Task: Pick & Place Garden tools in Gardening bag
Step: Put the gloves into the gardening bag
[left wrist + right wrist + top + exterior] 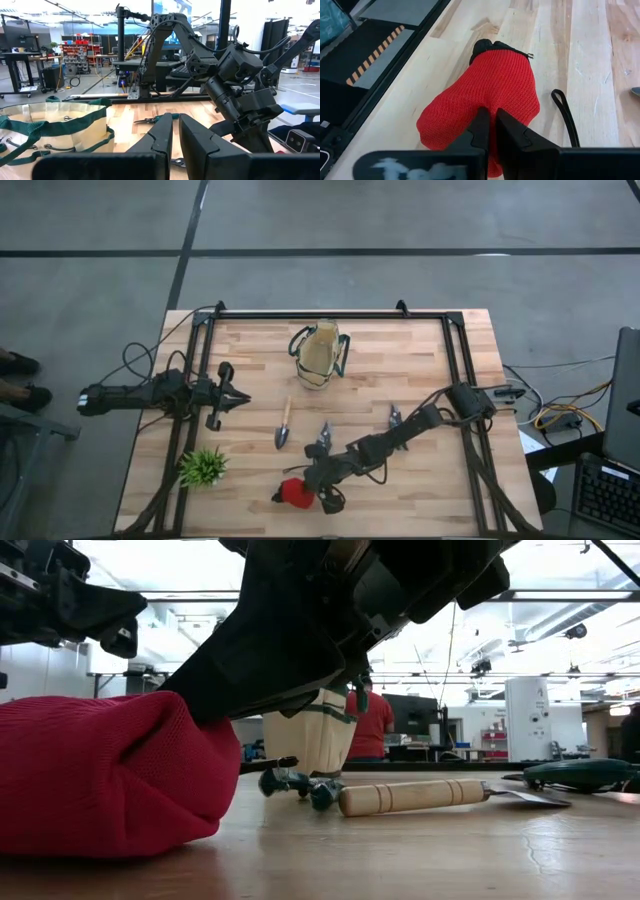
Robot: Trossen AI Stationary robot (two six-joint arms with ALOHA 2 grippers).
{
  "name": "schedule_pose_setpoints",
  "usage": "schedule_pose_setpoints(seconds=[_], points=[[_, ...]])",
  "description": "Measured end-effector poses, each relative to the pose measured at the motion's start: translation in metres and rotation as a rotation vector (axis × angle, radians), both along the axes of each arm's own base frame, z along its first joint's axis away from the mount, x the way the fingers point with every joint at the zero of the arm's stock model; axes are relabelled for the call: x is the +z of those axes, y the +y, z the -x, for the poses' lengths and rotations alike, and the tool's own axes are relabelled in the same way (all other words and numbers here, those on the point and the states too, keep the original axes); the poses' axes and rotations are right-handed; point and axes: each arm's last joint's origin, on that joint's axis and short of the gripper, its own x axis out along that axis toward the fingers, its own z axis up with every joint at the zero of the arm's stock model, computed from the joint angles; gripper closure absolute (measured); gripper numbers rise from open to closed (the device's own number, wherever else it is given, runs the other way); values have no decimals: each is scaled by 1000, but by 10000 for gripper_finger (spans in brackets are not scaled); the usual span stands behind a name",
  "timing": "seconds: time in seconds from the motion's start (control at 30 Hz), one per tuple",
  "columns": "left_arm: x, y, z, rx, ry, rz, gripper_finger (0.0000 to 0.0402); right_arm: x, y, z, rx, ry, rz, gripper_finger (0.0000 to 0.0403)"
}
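The red knitted item (pixel 485 95) with a black end (pixel 487 47) lies on the table near its near edge (pixel 293 493). My right gripper (pixel 491 120) is shut, slanting down with its tips at the item's top. My left gripper (pixel 238 398) is shut and empty above the table's left side. The tan bag (pixel 320 355) with green handles stands open at the far middle. A wooden-handled trowel (pixel 284 425) and two dark-handled shears (pixel 322 438) (pixel 394 417) lie flat in the middle. My right gripper's shut fingertips (pixel 484 114) meet the red item's knitted upper side (pixel 495 100), near the end away from its black end. They come slanting down from the table's right. The item lies on the table (pixel 110 775). I cannot tell whether any fabric is between the fingers.
A small green plant (pixel 203 467) stands at the near left. A black cord loop (pixel 565 115) lies beside the red item. The black frame rails (pixel 190 380) run along the table's sides. A person in a red shirt (pixel 375 725) stands in the room behind.
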Motion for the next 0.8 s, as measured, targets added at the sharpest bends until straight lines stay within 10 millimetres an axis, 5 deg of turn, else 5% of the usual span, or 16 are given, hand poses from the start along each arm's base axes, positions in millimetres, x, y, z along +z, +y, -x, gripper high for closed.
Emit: schedule_pose_setpoints(seconds=[0.3,0.8], points=[[0,0,0,0,0,0,365,13,-1,2,18,-7,25,390],[0,0,0,0,2,0,365,67,-13,15,-46,-69,155,390]])
